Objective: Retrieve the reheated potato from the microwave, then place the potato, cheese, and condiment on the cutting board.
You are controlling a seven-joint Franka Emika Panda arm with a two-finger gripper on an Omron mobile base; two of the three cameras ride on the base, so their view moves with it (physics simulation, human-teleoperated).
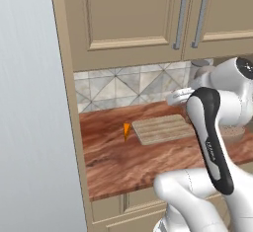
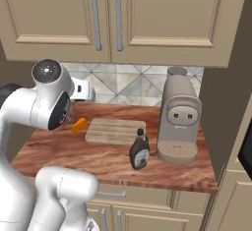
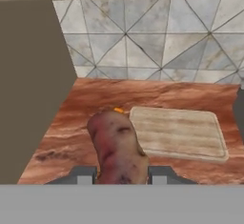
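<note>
The gripper [image 3: 122,174] holds the potato [image 3: 117,147] clamped between its fingers above the counter [image 1: 128,162], short of the bare cutting board [image 3: 178,132], so the carry should run on over the board's middle, clear of the cheese [image 2: 79,125], before lowering and releasing.

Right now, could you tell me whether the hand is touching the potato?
Touching. In the hand view the potato sits clamped between the two fingertips of the hand, pressed against both, above the counter beside the cutting board.
</note>
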